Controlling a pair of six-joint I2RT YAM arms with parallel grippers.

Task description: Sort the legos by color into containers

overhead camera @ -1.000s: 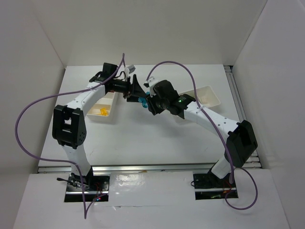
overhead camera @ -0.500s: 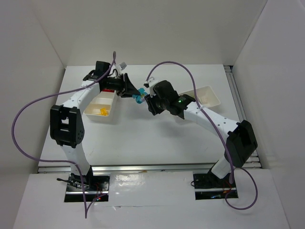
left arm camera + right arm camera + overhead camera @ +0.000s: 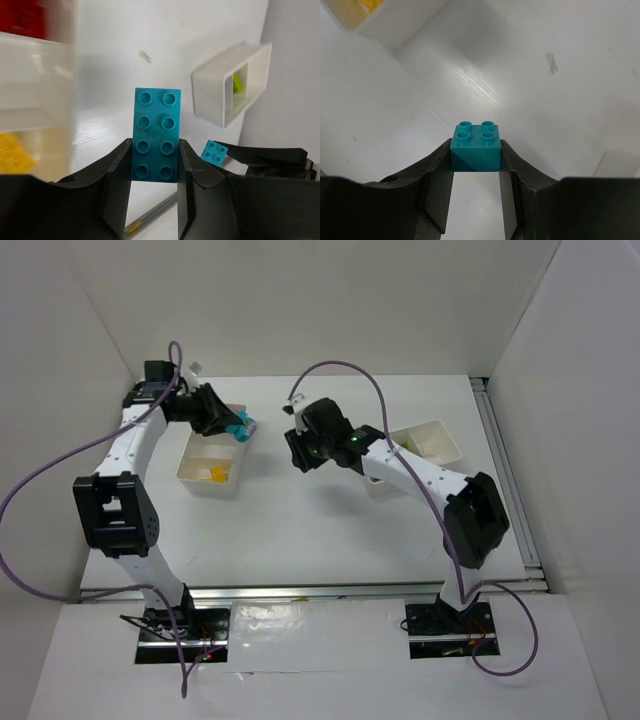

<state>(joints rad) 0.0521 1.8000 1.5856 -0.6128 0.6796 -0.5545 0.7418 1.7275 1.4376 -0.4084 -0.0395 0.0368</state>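
Note:
My left gripper [image 3: 228, 420] is shut on a long cyan lego [image 3: 156, 135], which it holds above the far end of the left container [image 3: 208, 486]; from above the lego [image 3: 241, 428] shows at the fingertips. My right gripper [image 3: 475, 150] is shut on a small square cyan lego [image 3: 475, 146] above the bare table. In the top view this gripper [image 3: 297, 452] hangs mid-table and hides its lego. The left wrist view shows that small lego [image 3: 214, 152] to the right. A yellow lego [image 3: 217, 474] lies in the left container, and a lime green one [image 3: 239, 82] in the right container [image 3: 437, 435].
A red lego [image 3: 25, 20] shows blurred in the far compartment of the left container. The right arm stretches across the table in front of the right container. White walls close in the table on three sides.
The left gripper closed on the long cyan lego and carried it left, away from the right gripper, to above the left container. The right gripper kept its small lego and shifted slightly left.

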